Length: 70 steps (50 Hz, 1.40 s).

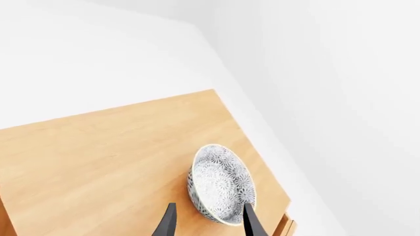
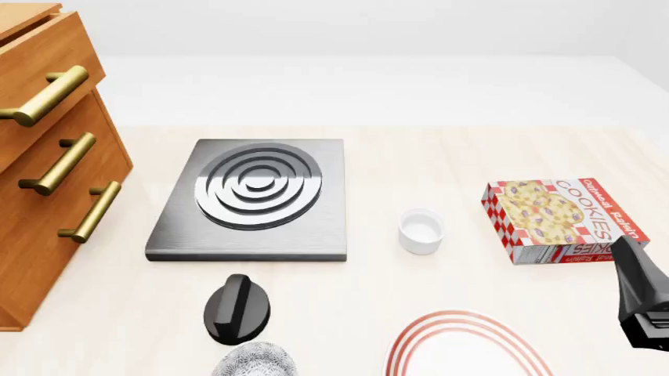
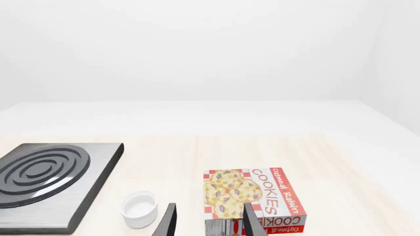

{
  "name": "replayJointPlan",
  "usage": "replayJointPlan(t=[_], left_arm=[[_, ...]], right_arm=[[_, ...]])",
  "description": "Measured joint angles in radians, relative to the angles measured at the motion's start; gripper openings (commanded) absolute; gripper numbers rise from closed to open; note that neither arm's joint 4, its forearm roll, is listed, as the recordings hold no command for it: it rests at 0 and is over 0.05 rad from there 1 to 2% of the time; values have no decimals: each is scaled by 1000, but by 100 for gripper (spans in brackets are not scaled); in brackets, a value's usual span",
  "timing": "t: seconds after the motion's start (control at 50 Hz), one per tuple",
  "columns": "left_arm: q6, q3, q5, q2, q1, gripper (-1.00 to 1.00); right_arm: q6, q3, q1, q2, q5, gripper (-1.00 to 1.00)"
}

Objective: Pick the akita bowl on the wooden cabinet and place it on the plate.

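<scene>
In the left wrist view the akita bowl point(image 1: 222, 183), white with a dense black floral speckle, sits on the wooden cabinet point(image 1: 105, 162) top near its corner. My left gripper point(image 1: 210, 223) is open just short of the bowl, and one fingertip point(image 1: 253, 221) overlaps the bowl's rim. The front view shows the cabinet point(image 2: 42, 196) at the left with its brass handles, but its top and the left gripper are out of that view. The plate point(image 2: 465, 345), white with red rings, lies at the front edge. My right gripper point(image 3: 210, 223) is open and holds nothing.
A grey stove plate point(image 2: 251, 200) lies mid-table, with a black knob-shaped object point(image 2: 238, 307) in front of it. A twin speckled bowl point(image 2: 254, 362) sits at the front edge. A small white cup point(image 2: 421, 231) and a cookie box point(image 2: 559, 219) stand right of the stove. The right arm point(image 2: 643, 298) is at the far right.
</scene>
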Motion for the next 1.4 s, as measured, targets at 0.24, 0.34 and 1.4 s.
replayJointPlan(t=[0.24, 0.34, 1.4], left_arm=[[-4, -5, -12, 33, -4, 100], [-5, -9, -16, 47, -7, 100], [-82, 19, -93, -41, -37, -100]], right_arm=[[0, 0, 0, 0, 0, 100], [0, 0, 0, 0, 0, 100], [0, 0, 0, 0, 0, 100]])
